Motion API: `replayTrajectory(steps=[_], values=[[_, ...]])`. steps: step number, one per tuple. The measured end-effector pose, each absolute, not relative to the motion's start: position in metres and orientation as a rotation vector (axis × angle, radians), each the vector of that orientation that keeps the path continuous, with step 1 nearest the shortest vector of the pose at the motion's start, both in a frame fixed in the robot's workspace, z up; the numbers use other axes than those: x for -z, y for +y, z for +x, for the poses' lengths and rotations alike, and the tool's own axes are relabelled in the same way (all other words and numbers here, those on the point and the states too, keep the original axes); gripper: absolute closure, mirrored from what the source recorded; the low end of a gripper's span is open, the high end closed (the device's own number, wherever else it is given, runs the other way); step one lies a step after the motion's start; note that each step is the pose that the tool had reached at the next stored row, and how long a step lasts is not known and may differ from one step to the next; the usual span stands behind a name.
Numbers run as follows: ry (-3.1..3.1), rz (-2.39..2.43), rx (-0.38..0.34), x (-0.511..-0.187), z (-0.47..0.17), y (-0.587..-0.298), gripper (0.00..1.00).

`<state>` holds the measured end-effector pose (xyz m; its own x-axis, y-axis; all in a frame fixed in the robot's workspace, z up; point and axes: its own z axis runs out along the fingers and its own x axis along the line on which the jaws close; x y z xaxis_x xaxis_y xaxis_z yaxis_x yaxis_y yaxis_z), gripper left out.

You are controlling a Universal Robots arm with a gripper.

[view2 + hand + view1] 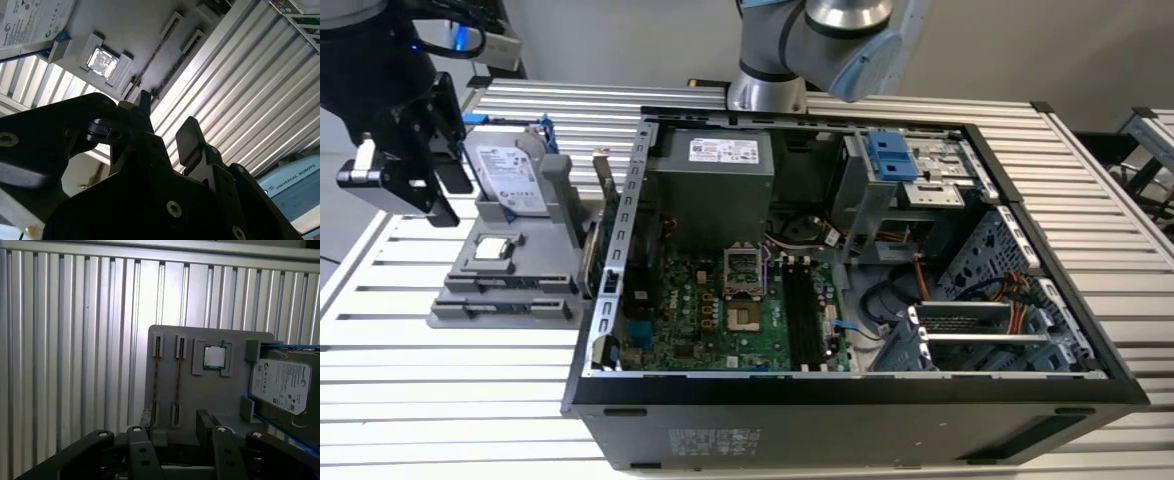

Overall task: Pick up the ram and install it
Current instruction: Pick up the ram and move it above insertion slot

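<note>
First wrist view: our gripper [175, 426] hangs open near the ram [178, 374]; we should straddle its thin edge squarely.

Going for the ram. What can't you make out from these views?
Ram: edge-on in the grey holder, first wrist view; faces hidden.
Case's memory slots: too small, exterior view; latches unclear.
Hard drive: cut off by first wrist view's edge.

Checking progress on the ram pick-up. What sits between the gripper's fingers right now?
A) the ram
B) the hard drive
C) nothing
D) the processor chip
C: the gripper is open and empty, and the ram stands in the gray holder.
</note>
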<state>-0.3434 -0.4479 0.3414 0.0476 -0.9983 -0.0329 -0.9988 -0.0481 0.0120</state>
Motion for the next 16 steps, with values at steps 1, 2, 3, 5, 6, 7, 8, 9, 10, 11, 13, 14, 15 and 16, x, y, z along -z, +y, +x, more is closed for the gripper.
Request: replayTrajectory(steps=[1, 2, 3, 5, 6, 7, 8, 9, 10, 11, 13, 14, 15, 16], values=[[2.158, -2.263, -0.050, -0.340, -0.343, -0.448, 0.00], [2.157, -2.263, -0.050, -0.339, -0.343, -0.448, 0.00], [2.158, -2.264, -0.050, -0.339, -0.343, -0.448, 0.00], [2.158, -2.263, -0.050, -0.337, -0.343, -0.448, 0.00], [2.157, -2.263, -0.050, -0.336, -0.343, -0.448, 0.00], [2.157, -2.263, -0.050, -0.335, -0.343, -0.448, 0.00], [2.158, -2.263, -0.050, -0.335, -0.343, -0.448, 0.00], [2.158, -2.264, -0.050, -0.334, -0.343, -0.448, 0.00], [2.157, -2.263, -0.050, -0.333, -0.343, -0.448, 0.00], [2.158, -2.263, -0.050, -0.333, -0.343, -0.448, 0.00], [2.158, -2.264, -0.050, -0.331, -0.343, -0.448, 0.00], [2.158, -2.263, -0.050, -0.331, -0.343, -0.448, 0.00], [2.158, -2.263, -0.050, -0.330, -0.343, -0.448, 0.00], [2.158, -2.264, -0.050, -0.329, -0.343, -0.448, 0.00]])
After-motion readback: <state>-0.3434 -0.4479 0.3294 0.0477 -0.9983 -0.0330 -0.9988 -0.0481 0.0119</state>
